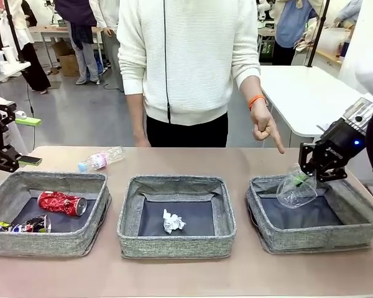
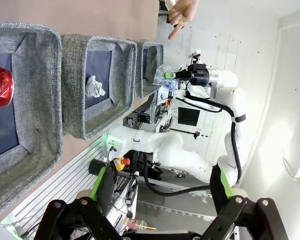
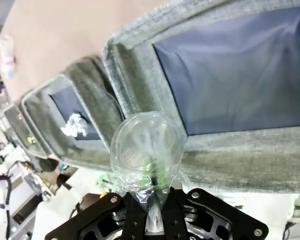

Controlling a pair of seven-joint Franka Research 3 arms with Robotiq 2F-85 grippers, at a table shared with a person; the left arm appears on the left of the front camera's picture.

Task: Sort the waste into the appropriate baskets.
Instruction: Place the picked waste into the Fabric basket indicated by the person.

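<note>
The right gripper (image 1: 312, 169) is clamped on the rim of the cup (image 1: 296, 188), with the wall pinched flat between its jaws, as is seen close up in the right wrist view (image 3: 146, 159). The cup is held tilted over the back-left part of the right bin (image 1: 336, 239), inside the walls. A person's hand (image 1: 265, 127) is pointed down just behind that bin.

Two outcomes are judged from here. If the cup is let go at this spot, it should drop into the bin. If the arm is carried further back, the pointing hand could be met. No move toward the bin's middle would be called for before release.

The right bin's floor is bare, so ample room is offered below. The gap to the middle bin (image 1: 177, 245) is narrow; a paper ball (image 1: 173, 221) is seen in that bin. In the left bin (image 1: 46, 245) a red can (image 1: 61, 203) and a dark can (image 1: 23, 226) are lying. The bottle (image 1: 101, 159) is left on the table behind the left bin, not yet sorted.

The left gripper (image 2: 161, 187) is held wide open and empty, well apart from the bins.
</note>
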